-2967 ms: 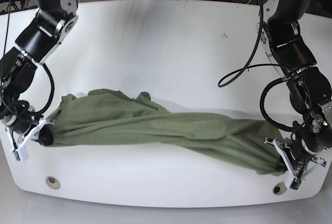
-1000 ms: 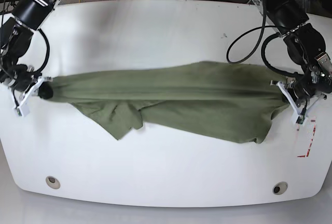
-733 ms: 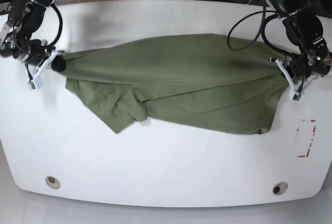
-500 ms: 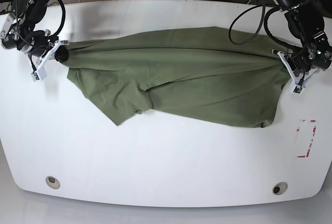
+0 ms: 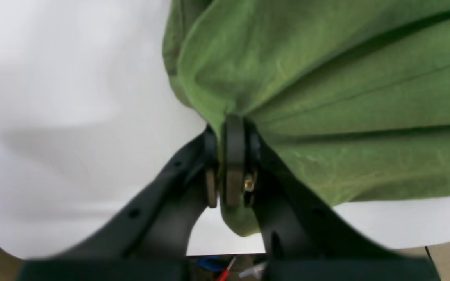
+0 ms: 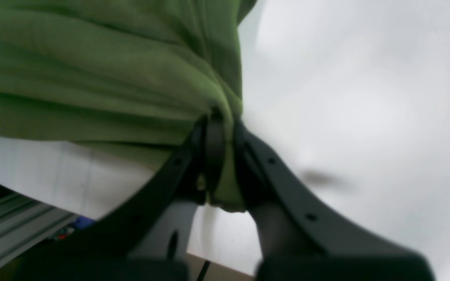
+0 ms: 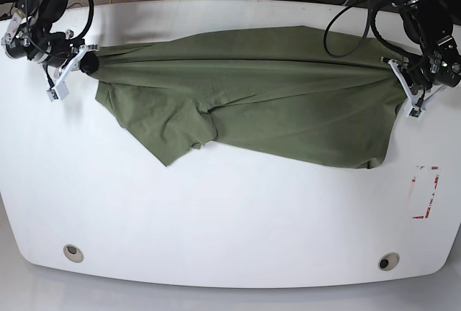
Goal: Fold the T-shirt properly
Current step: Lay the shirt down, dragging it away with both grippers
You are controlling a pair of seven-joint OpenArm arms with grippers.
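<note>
**One shirt stretched between two clamped tools, far half of the worktop**

Look at the edges first. Your T-shirt point(image 7: 252, 95) lies spread across the far half of the white worktop point(image 7: 230, 217), its top edge pulled into a taut line running from one tool to the other. The near half of the worktop in front of it is bare white surface, apart from two small round fittings point(image 7: 72, 252) near the front corners and a red-marked patch point(image 7: 425, 192) close to the edge on the base view's right. A flap of the shirt hangs down to a point toward the base view's left, and the lower hem sags nearest you on the right.

Your left tool point(image 5: 229, 128) is pinched tight on a bunched corner of the T-shirt point(image 5: 326, 97), folds fanning out from the jaws and a small tail of cloth poking out behind them. It sits close to the worktop's side edge.

Your right tool point(image 6: 219, 117) is likewise closed hard on a gathered corner of the T-shirt point(image 6: 92, 78), with the cloth wrapped over the jaws, near the opposite side edge.

Count: one shirt, two tools, both holding it.
</note>
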